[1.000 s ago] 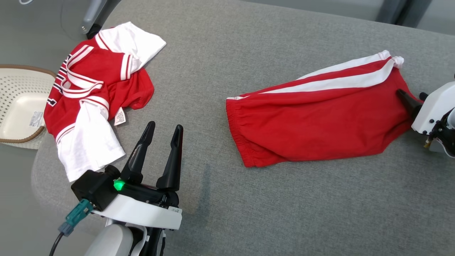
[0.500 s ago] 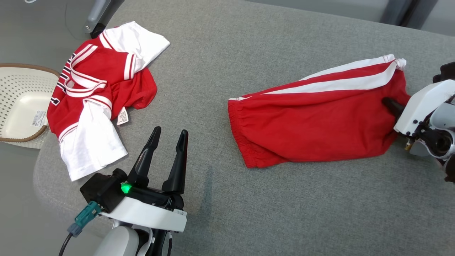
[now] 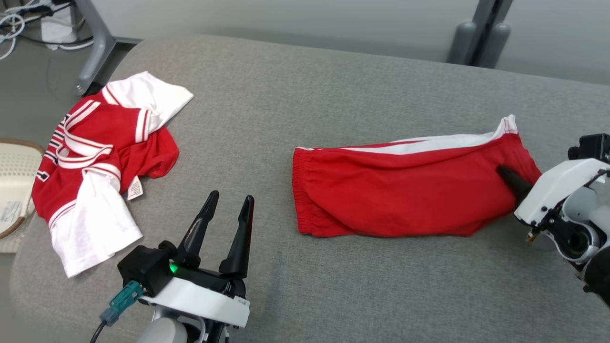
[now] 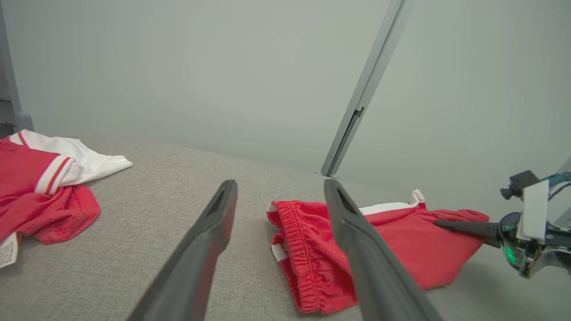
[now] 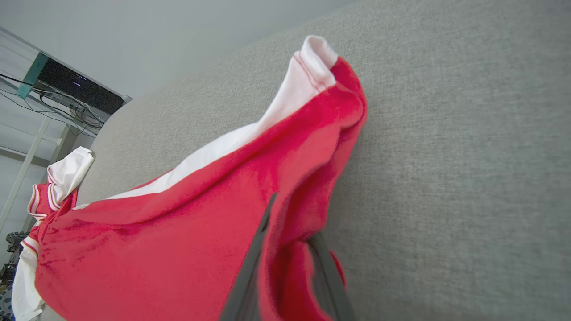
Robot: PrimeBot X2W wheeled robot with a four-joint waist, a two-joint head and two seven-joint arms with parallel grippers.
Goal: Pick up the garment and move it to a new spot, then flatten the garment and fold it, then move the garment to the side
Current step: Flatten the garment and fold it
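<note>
Right tool (image 3: 504, 172) is now pressed together on the right end of the red shorts (image 3: 395, 200); a second ago its jaws stood spread over that same end, so the pinch has just been made. In the right wrist view the two dark fingers (image 5: 250, 272) have a fold of red cloth nipped between them, and the fabric rises from the grip in a loose ridge toward the white hem. The shorts lie right of centre in the head view, across the grey table (image 3: 333, 95), elastic waistband toward the middle of the frame and leg end at the right under the tool. The white side stripe, broad and flat a second ago, now shows as a thin line along the upper edge, which we read as the gripped end starting to come up and roll the cloth. The whole head picture has also shifted, so the camera has moved; we do not count that as the garments moving. Left tool (image 3: 231, 196) hovers at lower left with jaws spread wide, holding nothing, apart from both garments. A red-and-white jersey (image 3: 95, 157) lies crumpled at the left, a pale basket (image 3: 14, 190) at the far left edge. Our judgement: the folding step is under way, with the move to the side still ahead; a one-corner hold may let the shorts drag or bunch.
</note>
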